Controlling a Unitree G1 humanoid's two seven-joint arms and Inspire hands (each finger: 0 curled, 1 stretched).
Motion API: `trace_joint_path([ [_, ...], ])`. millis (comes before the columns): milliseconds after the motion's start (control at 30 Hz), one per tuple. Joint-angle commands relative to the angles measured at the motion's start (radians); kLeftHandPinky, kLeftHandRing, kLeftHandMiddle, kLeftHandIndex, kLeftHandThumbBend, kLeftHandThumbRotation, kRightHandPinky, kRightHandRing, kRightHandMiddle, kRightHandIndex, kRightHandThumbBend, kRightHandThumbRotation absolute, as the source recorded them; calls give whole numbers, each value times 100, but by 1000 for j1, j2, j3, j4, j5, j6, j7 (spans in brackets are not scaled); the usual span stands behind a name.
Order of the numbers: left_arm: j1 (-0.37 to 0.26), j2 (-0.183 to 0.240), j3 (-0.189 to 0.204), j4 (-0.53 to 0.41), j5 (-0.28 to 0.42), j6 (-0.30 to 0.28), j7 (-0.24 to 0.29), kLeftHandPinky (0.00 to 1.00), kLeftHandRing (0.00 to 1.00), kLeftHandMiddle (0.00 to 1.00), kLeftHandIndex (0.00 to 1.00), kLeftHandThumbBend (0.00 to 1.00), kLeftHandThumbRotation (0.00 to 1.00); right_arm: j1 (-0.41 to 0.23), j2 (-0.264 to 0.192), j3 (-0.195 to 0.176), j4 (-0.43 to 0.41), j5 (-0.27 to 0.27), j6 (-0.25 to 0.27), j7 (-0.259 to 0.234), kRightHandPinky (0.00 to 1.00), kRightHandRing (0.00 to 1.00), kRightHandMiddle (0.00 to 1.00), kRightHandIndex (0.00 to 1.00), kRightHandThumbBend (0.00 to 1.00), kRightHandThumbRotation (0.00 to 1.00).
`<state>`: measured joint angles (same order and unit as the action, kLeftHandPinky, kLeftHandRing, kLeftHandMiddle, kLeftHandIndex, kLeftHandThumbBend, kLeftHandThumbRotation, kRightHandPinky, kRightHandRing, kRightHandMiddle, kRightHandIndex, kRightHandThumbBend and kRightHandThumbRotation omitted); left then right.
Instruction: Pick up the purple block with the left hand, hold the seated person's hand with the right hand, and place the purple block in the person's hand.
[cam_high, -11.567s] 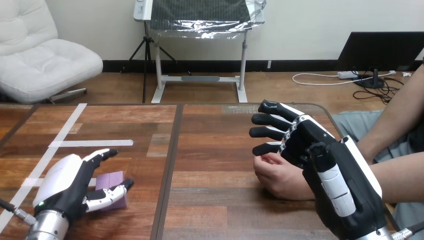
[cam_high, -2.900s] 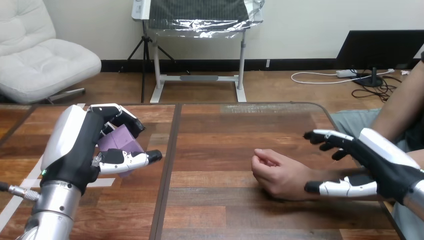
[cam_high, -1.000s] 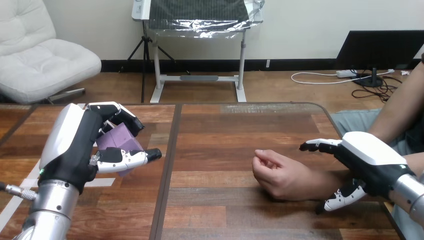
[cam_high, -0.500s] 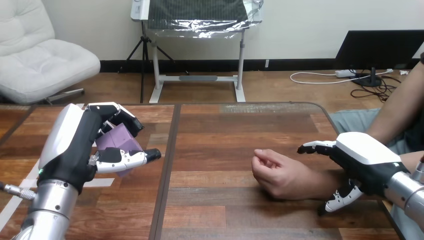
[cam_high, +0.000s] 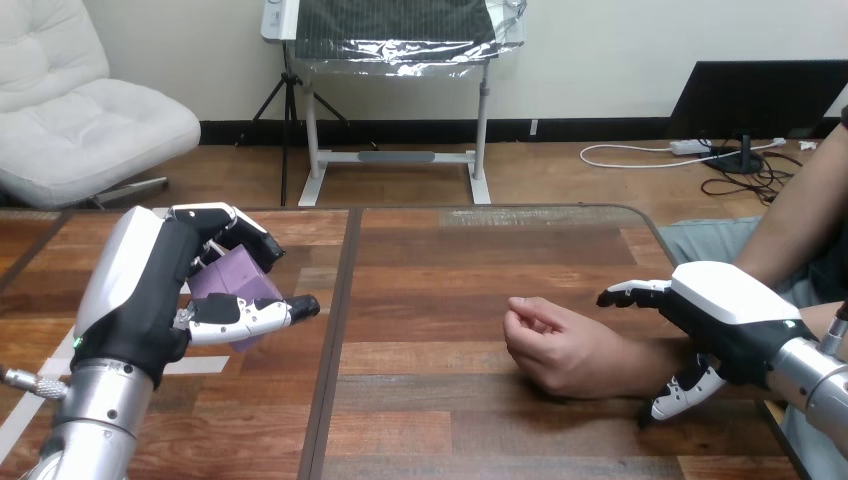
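At 9 o'clock the left robot hand (cam_high: 150, 290) pinches the purple block (cam_high: 232, 285) above the desk (cam_high: 450, 270). At 4 o'clock the right robot hand (cam_high: 725, 315) is spread over the person's wrist (cam_high: 635, 362). It should close there gently, and the loosely curled person's hand (cam_high: 560, 350) should open before the block is carried over.

My left hand (cam_high: 150, 290) reaches forward about level from its silver forearm (cam_high: 88, 425), its white back turned outward. Its fingers (cam_high: 235, 225) curl over the top of the purple block (cam_high: 232, 285) and its thumb (cam_high: 250, 315) lies along the block's near side, pinching it between them. My right hand (cam_high: 725, 315) lies palm down, fingers (cam_high: 630, 293) stretched nearly straight and thumb (cam_high: 685, 392) spread below them. The person's wrist (cam_high: 650, 355) passes between thumb and fingers.
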<state>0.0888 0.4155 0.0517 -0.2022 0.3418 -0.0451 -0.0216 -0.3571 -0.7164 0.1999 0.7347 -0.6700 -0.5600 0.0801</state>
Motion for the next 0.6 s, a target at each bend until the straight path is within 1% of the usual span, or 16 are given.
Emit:
trace_joint_path([
  [0, -45, 2, 21, -26, -7, -24, 3, 28, 33, 40, 44, 63, 0, -58, -9, 23, 47, -6, 28, -14, 79, 82, 83, 83, 100, 6],
  [200, -44, 4, 23, -25, -10, -29, 2, 28, 33, 40, 44, 63, 0, -66, -5, 33, 56, -9, 50, -5, 79, 82, 83, 83, 100, 6],
  [400, -44, 3, 22, -27, -10, -27, 1, 28, 33, 40, 44, 63, 0, -76, -6, 46, 75, -8, 57, -5, 79, 82, 83, 83, 99, 6],
  [467, -44, 3, 21, -27, -8, -30, 2, 28, 33, 40, 44, 63, 0, -81, -5, 51, 82, -9, 72, 5, 80, 83, 83, 83, 99, 6],
  [567, -45, 4, 21, -25, -10, -31, 1, 28, 33, 40, 44, 63, 0, -85, -3, 53, 92, -3, 80, 7, 81, 83, 84, 83, 98, 7],
])
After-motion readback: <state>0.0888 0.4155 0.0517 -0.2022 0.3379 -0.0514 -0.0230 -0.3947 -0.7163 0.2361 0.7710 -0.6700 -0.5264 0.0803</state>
